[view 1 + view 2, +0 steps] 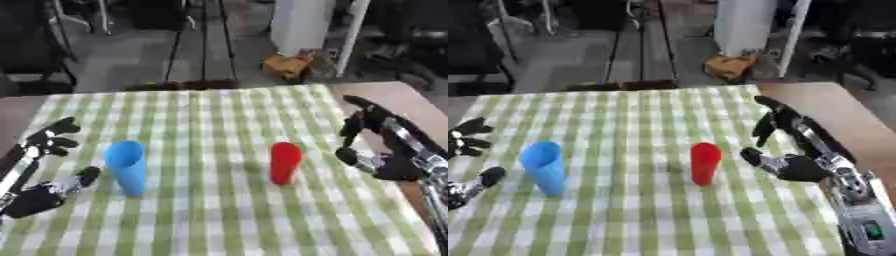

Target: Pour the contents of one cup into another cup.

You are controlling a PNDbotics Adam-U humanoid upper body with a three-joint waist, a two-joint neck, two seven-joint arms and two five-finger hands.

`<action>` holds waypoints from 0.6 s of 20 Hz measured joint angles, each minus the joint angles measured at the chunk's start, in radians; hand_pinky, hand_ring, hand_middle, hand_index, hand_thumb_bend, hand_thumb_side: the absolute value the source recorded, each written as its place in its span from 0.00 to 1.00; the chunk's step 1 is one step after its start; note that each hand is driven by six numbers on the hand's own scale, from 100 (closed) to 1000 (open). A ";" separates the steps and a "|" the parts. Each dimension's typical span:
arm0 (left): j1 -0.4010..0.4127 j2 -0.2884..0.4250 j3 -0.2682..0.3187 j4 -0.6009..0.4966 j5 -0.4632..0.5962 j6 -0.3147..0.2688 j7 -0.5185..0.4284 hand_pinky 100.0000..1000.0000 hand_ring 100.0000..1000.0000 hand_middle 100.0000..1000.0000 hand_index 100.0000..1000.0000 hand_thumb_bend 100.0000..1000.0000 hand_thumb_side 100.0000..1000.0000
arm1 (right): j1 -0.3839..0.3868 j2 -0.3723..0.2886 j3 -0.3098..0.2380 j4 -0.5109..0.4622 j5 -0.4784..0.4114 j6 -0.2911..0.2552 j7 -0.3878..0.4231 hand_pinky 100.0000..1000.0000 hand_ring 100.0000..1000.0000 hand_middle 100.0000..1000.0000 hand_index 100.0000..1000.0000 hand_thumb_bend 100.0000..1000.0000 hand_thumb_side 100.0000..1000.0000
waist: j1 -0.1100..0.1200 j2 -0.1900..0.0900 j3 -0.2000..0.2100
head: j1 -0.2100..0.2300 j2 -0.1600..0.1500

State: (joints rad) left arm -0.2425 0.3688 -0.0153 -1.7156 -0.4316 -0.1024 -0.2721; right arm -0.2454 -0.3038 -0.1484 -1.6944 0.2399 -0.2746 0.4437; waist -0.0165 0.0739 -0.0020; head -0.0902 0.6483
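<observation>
Red cup (704,163) stands upright right of the middle of the green-checked tablecloth (219,115) covering the worktop; blue cup (127,166) stands upright well apart from it, toward the robot's left. Neither cup is touched. Right hand (785,150) hovers just beside the red cup on its right, fingers spread above and thumb low, open and holding nothing. Left hand (44,170) flanks the blue cup in the same manner, fingers up behind and thumb near the base, likewise open and empty. Contents of either cup cannot be seen.

Step in hand, as judged: approach and grasp before pouring. To do it well, the right hand should move in level until the red cup sits between thumb and fingers, then close around its mid-height, not the rim, so the cup does not tip. The left hand could steady the blue cup. A lift clear of the cloth should precede any tilt, with the lip brought over the receiving cup's mouth.
</observation>
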 measured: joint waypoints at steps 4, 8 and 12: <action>0.000 0.000 0.000 0.000 0.001 0.001 0.001 0.73 0.76 0.84 0.98 0.54 0.65 | 0.000 0.000 0.000 0.000 0.000 0.000 0.000 0.86 0.44 0.50 0.99 0.53 0.49 | 0.000 0.000 0.000 | 0.000 0.000; 0.000 0.000 0.000 0.000 0.002 0.001 0.001 0.73 0.76 0.84 0.98 0.54 0.65 | 0.000 0.000 0.000 0.000 0.000 0.000 0.000 0.86 0.44 0.50 1.00 0.55 0.48 | 0.000 0.000 0.000 | 0.000 0.000; 0.000 0.000 0.000 0.000 0.003 0.001 0.001 0.73 0.76 0.84 0.98 0.53 0.65 | 0.000 0.000 0.000 0.000 0.000 0.000 0.000 0.86 0.44 0.50 1.00 0.55 0.48 | 0.001 0.000 0.000 | 0.000 0.000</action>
State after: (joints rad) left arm -0.2425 0.3688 -0.0153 -1.7156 -0.4284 -0.1010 -0.2709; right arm -0.2454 -0.3038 -0.1485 -1.6944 0.2399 -0.2748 0.4440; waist -0.0159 0.0739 -0.0020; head -0.0903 0.6483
